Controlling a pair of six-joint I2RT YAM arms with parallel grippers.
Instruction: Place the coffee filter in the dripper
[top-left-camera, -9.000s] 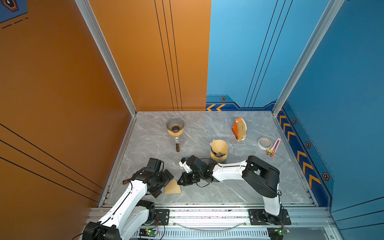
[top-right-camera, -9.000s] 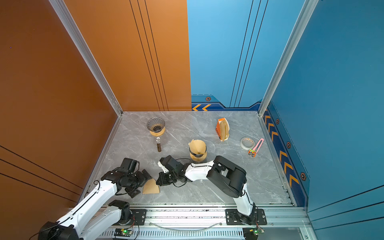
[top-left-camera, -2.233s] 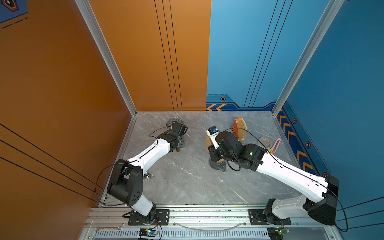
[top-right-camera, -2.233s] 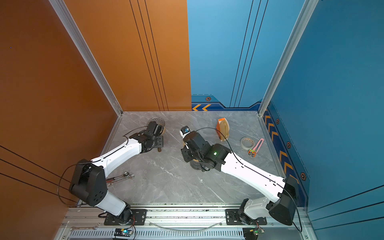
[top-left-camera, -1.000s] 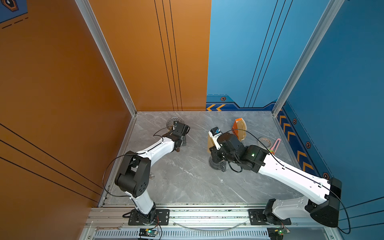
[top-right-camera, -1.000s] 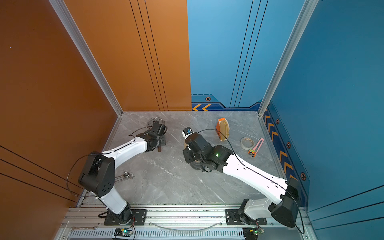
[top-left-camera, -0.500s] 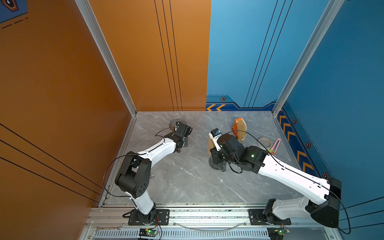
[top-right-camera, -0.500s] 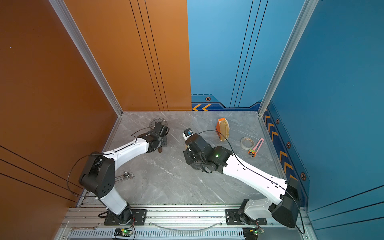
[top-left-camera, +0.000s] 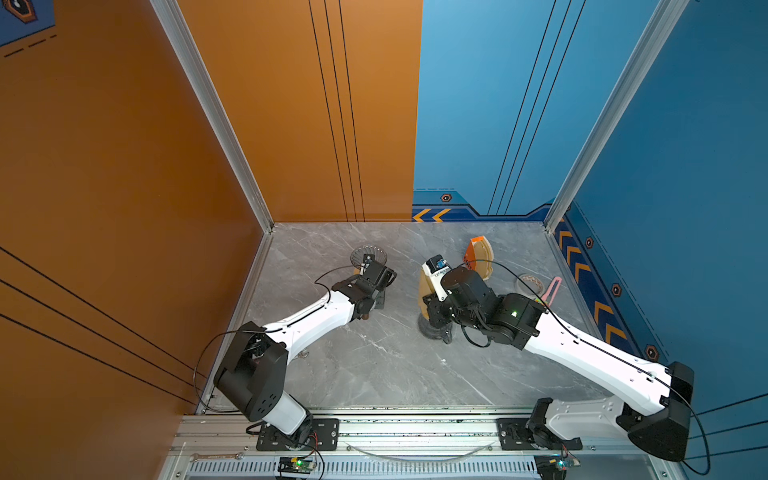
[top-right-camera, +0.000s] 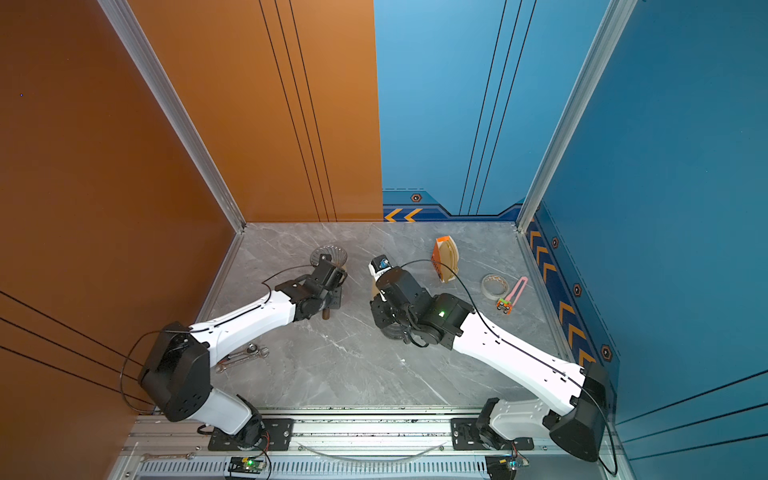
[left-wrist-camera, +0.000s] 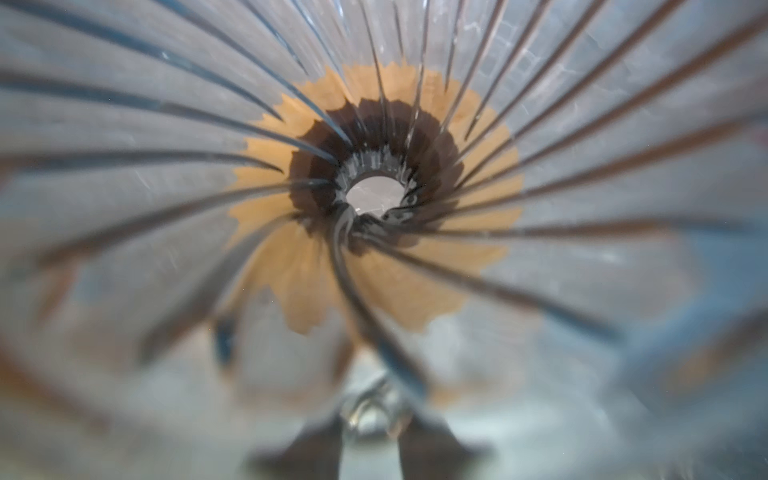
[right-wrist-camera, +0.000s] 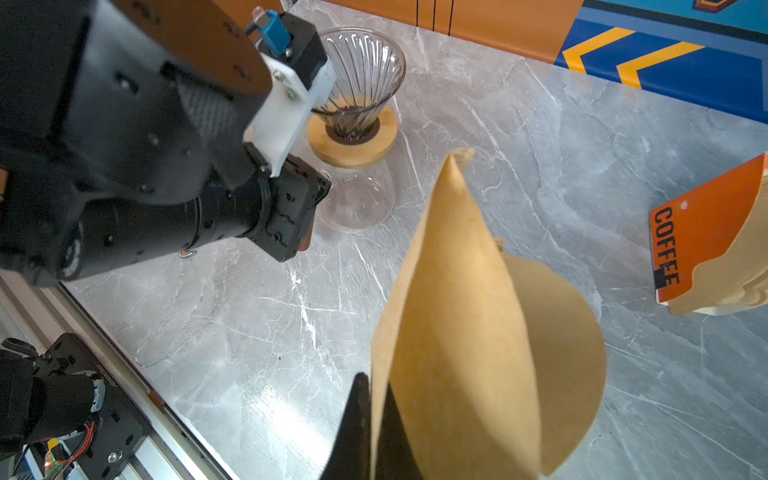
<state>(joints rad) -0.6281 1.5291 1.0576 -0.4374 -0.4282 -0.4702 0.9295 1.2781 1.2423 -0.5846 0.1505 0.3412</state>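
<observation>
In the right wrist view the right gripper was closed tight on one edge of the coffee filter. The filter was a brown paper cone bowed partly open, its pointed end farthest from the gripper and lifted off the table. The dripper, a ribbed glass funnel, stood well ahead of that gripper, beyond the filter's point. The paper looked thin, light and limp and would likely crease under any push. The hold at the edge therefore seemed right, leaving the point free to go in first. In the left wrist view the left gripper showed two blurred dark fingers standing narrow with something glassy between them. They gripped it. Just ahead of that gripper the dripper's bowl filled the view, with no paper in it. The glass was probably hard, slick and breakable, and might tip if nudged. In both top views the filter hung in the right gripper, well apart from the dripper, which the left gripper held.
</observation>
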